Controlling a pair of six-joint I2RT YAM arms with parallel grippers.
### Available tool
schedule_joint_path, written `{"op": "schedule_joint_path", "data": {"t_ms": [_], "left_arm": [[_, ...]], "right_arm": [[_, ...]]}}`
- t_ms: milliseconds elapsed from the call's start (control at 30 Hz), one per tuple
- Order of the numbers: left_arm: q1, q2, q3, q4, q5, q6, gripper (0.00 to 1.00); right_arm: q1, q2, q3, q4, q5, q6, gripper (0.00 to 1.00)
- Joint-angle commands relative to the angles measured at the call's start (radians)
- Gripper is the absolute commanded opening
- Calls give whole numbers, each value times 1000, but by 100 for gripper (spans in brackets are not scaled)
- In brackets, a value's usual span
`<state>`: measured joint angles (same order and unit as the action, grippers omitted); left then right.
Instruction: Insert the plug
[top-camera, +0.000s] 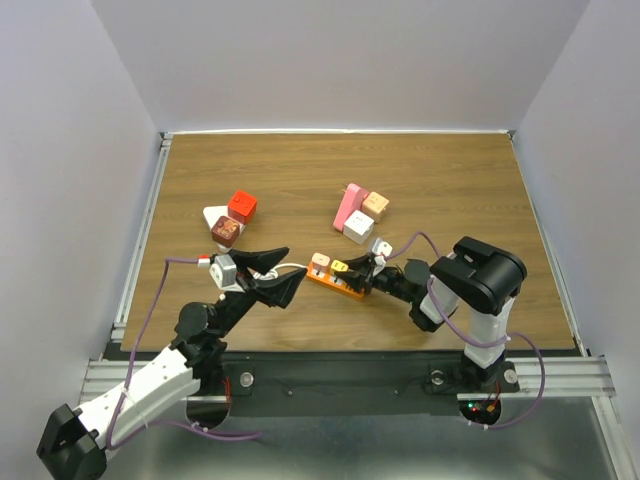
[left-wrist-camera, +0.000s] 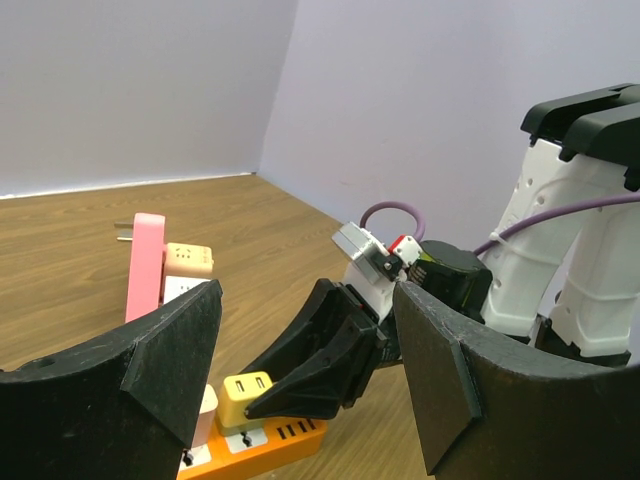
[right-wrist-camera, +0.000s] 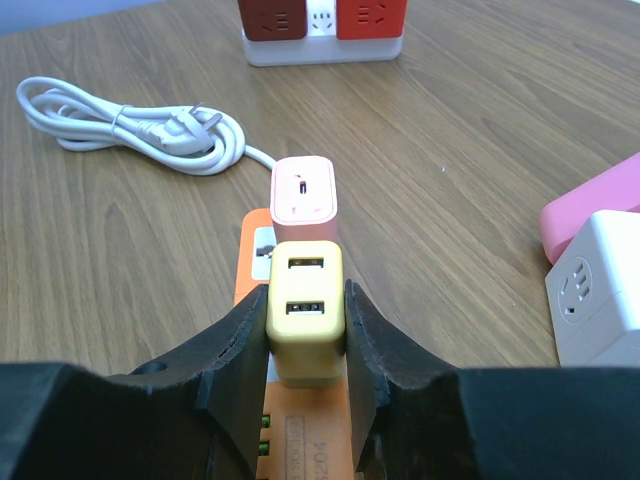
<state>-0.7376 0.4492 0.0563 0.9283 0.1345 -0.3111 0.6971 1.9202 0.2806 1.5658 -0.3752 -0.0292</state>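
Note:
An orange power strip (top-camera: 333, 279) lies on the wooden table near the front middle. A yellow two-port USB plug (right-wrist-camera: 305, 318) stands upright on the power strip (right-wrist-camera: 300, 430), its base against a socket face. It also shows in the top view (top-camera: 341, 267) and the left wrist view (left-wrist-camera: 246, 396). My right gripper (right-wrist-camera: 305, 300) is shut on the yellow plug, one finger on each side. A pink-white plug (right-wrist-camera: 304, 190) sits in the socket just beyond. My left gripper (top-camera: 293, 265) is open and empty, just left of the strip, its fingers (left-wrist-camera: 170, 350) spread wide.
A coiled white cable (right-wrist-camera: 140, 125) lies by the strip's far end. A red, white and brown cube socket block (top-camera: 230, 217) stands at the back left. A pink block (top-camera: 347, 206), a tan cube (top-camera: 376, 205) and a white cube adaptor (top-camera: 358, 228) stand behind the strip.

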Motion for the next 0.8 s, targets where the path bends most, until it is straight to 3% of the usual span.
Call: {"op": "schedule_joint_path", "data": {"t_ms": [0, 100, 167, 200, 433, 567, 767], "left_arm": [[7, -14, -76, 12, -21, 17, 80], [7, -14, -70, -11, -56, 14, 80], [7, -15, -65, -20, -67, 14, 80], [6, -14, -67, -23, -70, 14, 80], [7, -15, -64, -32, -84, 17, 80], [7, -17, -64, -37, -98, 18, 80], [6, -44, -59, -135, -260, 3, 80]], "right_arm": [[8, 119, -143, 103, 18, 28, 1], [10, 48, -127, 83, 12, 87, 12], [8, 11, -113, 57, 9, 101, 24], [8, -18, -101, 53, 6, 109, 35], [8, -107, -46, 36, -47, 126, 59], [8, -142, -35, 36, -73, 138, 87], [8, -282, -118, 22, -44, 133, 95]]}}
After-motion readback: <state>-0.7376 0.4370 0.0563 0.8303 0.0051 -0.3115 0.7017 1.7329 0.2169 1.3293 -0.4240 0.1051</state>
